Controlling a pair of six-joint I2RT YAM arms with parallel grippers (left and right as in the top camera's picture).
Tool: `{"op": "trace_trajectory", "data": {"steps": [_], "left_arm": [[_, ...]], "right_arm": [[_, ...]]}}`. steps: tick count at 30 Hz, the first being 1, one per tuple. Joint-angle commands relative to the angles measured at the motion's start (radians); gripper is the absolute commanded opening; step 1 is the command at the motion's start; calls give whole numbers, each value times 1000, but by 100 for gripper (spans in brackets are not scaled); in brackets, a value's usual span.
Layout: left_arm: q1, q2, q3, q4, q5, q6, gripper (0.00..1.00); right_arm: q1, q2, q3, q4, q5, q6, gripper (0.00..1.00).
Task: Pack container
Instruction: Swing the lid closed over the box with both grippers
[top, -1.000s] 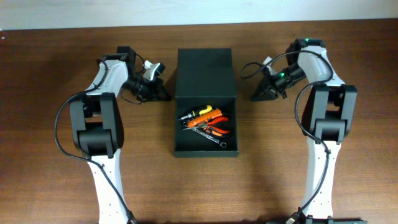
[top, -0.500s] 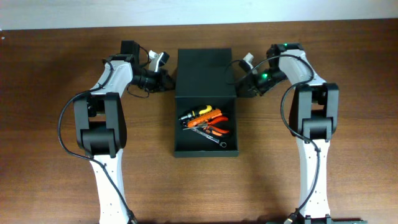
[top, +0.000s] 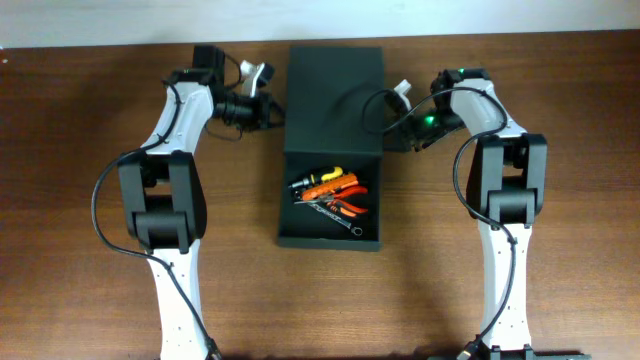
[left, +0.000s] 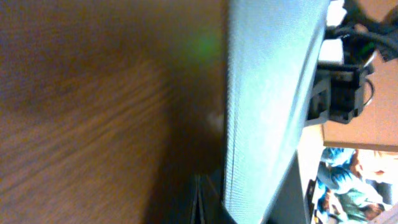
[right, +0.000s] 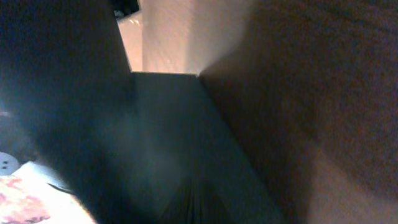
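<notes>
The container (top: 330, 242) is a dark box in the middle of the table, open, with its flap lid (top: 335, 95) on the far side. Several orange and black hand tools (top: 330, 192) lie inside. My left gripper (top: 272, 108) is at the lid's left edge. In the left wrist view its fingers (left: 206, 205) are together, beside the lid's edge (left: 267, 93). My right gripper (top: 391, 130) is at the lid's right edge. In the right wrist view its fingers (right: 194, 205) look pressed together against the dark lid (right: 168, 137).
The brown wooden table (top: 80, 250) ends at a pale wall strip along the far edge (top: 100, 20), close behind the lid. Both arm bases stand at the near edge, left (top: 175, 300) and right (top: 505, 300) of the box.
Both grippers have moved inward and away from me, from beside the box to the lid's two side edges. The lid now looks longer, and its far edge reaches further back.
</notes>
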Motion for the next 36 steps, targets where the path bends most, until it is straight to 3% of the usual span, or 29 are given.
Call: {"op": "trace_trajectory", "data": {"steps": [1, 5, 10, 19, 23, 28, 36], "left_arm": [[-18, 8, 137, -65, 14, 6, 2], [-32, 8, 272, -187, -45, 60, 2], [-51, 6, 430, -354, -100, 127, 2], [-66, -8, 710, -741, -241, 218, 2], [-66, -98, 715, -740, -289, 197, 2], [-66, -248, 715, -740, -480, 172, 2], [-63, -460, 714, -740, -716, 87, 2]], "right_arm": [[-34, -2, 108, -98, -43, -109, 4], [-48, -2, 246, -251, 39, -161, 4], [-42, -63, 344, -253, 121, -58, 4], [3, -307, 347, -253, 300, 70, 4], [38, -410, 347, -253, 325, 98, 4], [92, -517, 347, -253, 349, 159, 4], [217, -637, 344, -253, 628, 305, 4]]}}
